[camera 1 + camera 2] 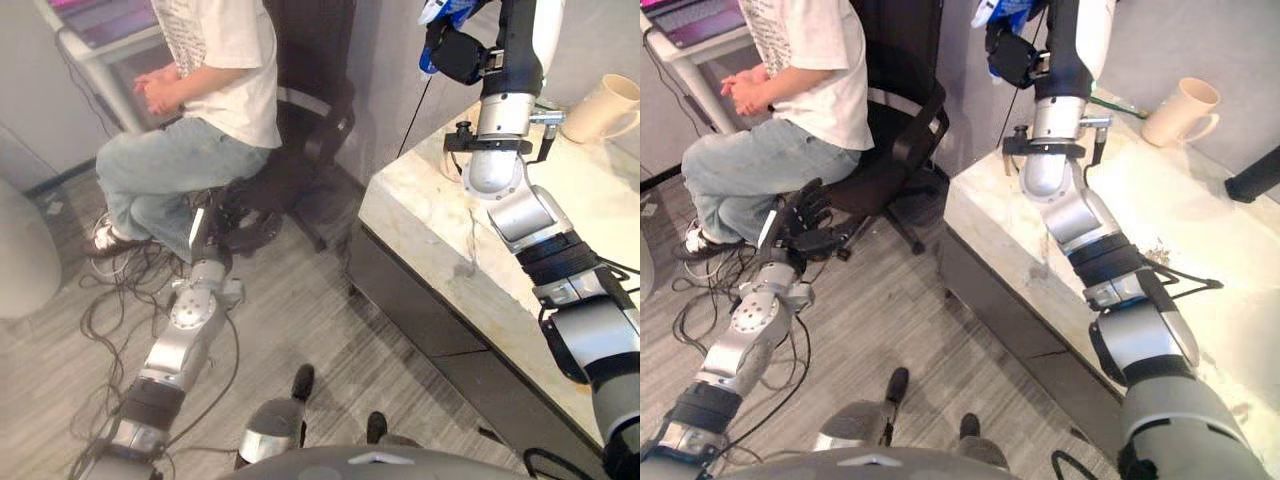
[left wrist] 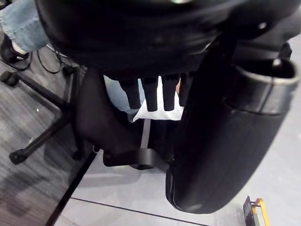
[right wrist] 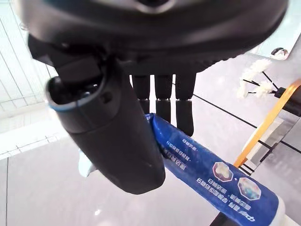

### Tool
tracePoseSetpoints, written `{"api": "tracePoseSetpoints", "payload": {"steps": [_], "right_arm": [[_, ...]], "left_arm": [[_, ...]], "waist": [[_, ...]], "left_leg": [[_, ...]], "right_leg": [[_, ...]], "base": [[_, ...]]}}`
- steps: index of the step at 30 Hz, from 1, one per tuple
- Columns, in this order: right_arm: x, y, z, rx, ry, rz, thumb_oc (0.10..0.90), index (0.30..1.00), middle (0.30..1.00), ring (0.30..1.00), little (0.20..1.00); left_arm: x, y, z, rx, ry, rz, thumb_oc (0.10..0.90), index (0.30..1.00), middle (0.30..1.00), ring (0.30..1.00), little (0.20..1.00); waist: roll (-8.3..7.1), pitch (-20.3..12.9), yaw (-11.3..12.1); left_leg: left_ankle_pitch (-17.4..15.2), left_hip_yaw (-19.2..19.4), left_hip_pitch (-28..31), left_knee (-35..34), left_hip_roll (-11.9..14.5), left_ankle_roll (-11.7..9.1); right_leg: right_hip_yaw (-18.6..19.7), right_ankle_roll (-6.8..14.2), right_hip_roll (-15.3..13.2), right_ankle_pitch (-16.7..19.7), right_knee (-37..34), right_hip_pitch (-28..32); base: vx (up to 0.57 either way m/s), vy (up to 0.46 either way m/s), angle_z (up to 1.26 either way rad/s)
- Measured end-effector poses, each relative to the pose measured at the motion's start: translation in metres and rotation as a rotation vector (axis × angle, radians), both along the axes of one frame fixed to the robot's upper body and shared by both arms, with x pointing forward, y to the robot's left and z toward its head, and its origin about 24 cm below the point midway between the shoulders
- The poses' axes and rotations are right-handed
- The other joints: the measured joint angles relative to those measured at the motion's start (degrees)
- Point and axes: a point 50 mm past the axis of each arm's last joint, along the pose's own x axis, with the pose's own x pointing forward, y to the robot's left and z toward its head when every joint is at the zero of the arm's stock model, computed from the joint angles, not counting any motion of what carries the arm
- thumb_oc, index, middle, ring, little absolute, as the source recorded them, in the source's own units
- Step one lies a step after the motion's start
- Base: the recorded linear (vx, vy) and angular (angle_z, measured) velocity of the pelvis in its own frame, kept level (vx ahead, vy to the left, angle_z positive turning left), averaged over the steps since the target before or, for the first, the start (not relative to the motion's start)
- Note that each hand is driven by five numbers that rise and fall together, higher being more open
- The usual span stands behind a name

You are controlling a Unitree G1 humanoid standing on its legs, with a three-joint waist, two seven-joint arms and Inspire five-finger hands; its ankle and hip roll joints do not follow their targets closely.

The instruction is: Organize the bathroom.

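The right hand (image 3: 141,117) is raised above the far edge of the pale marble-topped bench (image 1: 1200,230), its thumb and fingers curled around a blue toothpaste tube with a white cap (image 3: 211,174). A cream ceramic mug with a handle (image 1: 1180,110) stands on the bench near its back edge. The left hand (image 1: 805,215) hangs low beside the bench, over the grey wood-look floor (image 1: 300,300), fingers straight and holding nothing, close to a black office chair (image 1: 300,140) where a person in a white shirt and jeans (image 1: 200,110) sits.
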Motion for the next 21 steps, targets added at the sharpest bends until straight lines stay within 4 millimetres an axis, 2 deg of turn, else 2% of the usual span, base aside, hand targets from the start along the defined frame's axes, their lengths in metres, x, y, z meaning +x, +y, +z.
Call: {"api": "tracePoseSetpoints", "payload": {"steps": [2, 3, 5, 7, 10, 12, 14, 15, 19, 21], "right_arm": [[0.0, -0.001, 0.0, 0.001, -0.001, -0.005, 0.4, 0.3, 0.3, 0.3, 0.3], [0.0, -0.001, 0.0, 0.002, -0.002, -0.005, 0.4, 0.3, 0.3, 0.3, 0.3], [-0.001, 0.002, 0.002, -0.007, -0.012, 0.001, 0.4, 0.3, 0.3, 0.3, 0.3], [-0.003, 0.008, 0.003, -0.016, -0.029, 0.02, 0.4, 0.3, 0.3, 0.3, 0.3], [-0.007, 0.017, 0.005, -0.005, -0.047, 0.053, 0.4, 0.3, 0.3, 0.3, 0.3], [-0.01, 0.025, 0.005, 0.01, -0.057, 0.088, 0.4, 0.3, 0.3, 0.3, 0.3], [-0.01, 0.024, 0.006, 0.018, -0.058, 0.085, 0.4, 0.3, 0.3, 0.3, 0.3], [-0.011, 0.025, 0.008, 0.018, -0.068, 0.088, 0.4, 0.3, 0.3, 0.3, 0.3], [-0.012, 0.023, 0.011, 0.01, -0.055, 0.08, 0.4, 0.3, 0.3, 0.3, 0.3], [-0.01, 0.022, 0.01, 0.016, -0.038, 0.076, 0.4, 0.3, 0.3, 0.3, 0.3]], "left_arm": [[0.001, 0.0, 0.002, 0.003, -0.005, -0.004, 0.8, 0.9, 0.9, 0.9, 0.9], [0.002, -0.001, 0.002, 0.004, -0.005, -0.008, 0.8, 0.9, 0.9, 0.9, 0.9], [0.002, -0.001, 0.002, 0.009, 0.001, 0.0, 0.8, 0.9, 0.9, 0.9, 0.9], [0.001, 0.002, 0.001, 0.017, 0.008, 0.025, 0.8, 0.9, 0.9, 0.9, 0.9], [0.0, 0.007, 0.001, 0.036, 0.009, 0.054, 0.8, 0.9, 0.9, 0.9, 0.9], [-0.005, 0.011, -0.004, 0.048, 0.031, 0.066, 0.8, 0.9, 0.9, 0.9, 0.9], [-0.009, 0.011, -0.009, 0.043, 0.045, 0.063, 0.8, 0.9, 0.9, 0.9, 0.9], [-0.012, 0.009, -0.012, 0.03, 0.048, 0.062, 0.8, 0.9, 0.9, 0.9, 0.9], [-0.013, 0.0, -0.017, 0.019, 0.06, 0.02, 0.8, 0.9, 0.9, 0.9, 0.9], [-0.013, -0.003, -0.017, 0.013, 0.062, 0.007, 0.8, 0.9, 0.9, 0.9, 0.9]], "waist": [[0.16, 0.02, -0.35], [0.23, 0.04, -0.69], [0.25, 0.06, -0.98], [0.26, 0.07, -0.79], [-0.26, 0.03, -1.63], [-1.26, -0.14, -2.79], [-3.43, -1.51, -3.16], [-3.95, -2.21, -2.89], [-3.5, -2.52, -3.16], [-3.25, -2.65, -3.3]], "left_leg": [[-0.38, 0.14, 0.98, 0.03, 0.39, 0.46], [-1.1, 0.26, 1.97, 0.03, 0.66, 0.97], [-2.18, 1.77, 3.46, 0.03, 0.8, 1.46], [-2.96, 4.45, 4.73, 0.02, 1.06, 1.17], [-4.73, 7.13, 6.18, 0.0, 1.5, 0.96], [-5.83, 8.0, 7.91, -0.03, 1.39, 0.28], [-6.76, 7.79, 8.75, -0.03, 0.9, -0.76], [-7.11, 7.57, 8.75, -0.02, 1.51, -1.33], [-7.6, 7.14, 8.75, -0.03, 4.4, -2.84], [-7.66, 7.14, 8.74, -0.04, 4.93, -2.97]], "right_leg": [[-1.14, 1.16, 0.17, -1.75, 7.43, -3.37], [-1.86, 0.71, 0.16, -2.34, 11.85, -5.16], [-3.95, 0.61, -0.6, -3.23, 14.63, -6.88], [-7.09, 1.78, -1.51, -2.05, 9.2, -8.09], [-8.5, 2.87, -1.15, 2.2, 4.06, -11.0], [-8.48, 1.94, -0.83, 6.06, 2.11, -11.47], [-8.28, 1.16, -0.28, 8.09, -1.77, -8.59], [-7.25, -0.86, 0.84, 11.49, -4.36, -7.7], [-7.67, -2.9, 4.15, 11.06, -4.28, -7.54], [-7.66, -3.34, 4.71, 10.87, -4.28, -7.56]], "base": [[0.13, 0.087, -0.15], [0.09, 0.018, -0.09], [0.09, -0.041, -0.25], [0.03, -0.094, -0.56], [0.01, -0.069, -0.52], [-0.03, -0.066, -0.28], [-0.02, -0.052, -0.08], [0.01, -0.034, -0.11], [0.02, -0.017, -0.04], [0.04, -0.012, -0.05]]}}
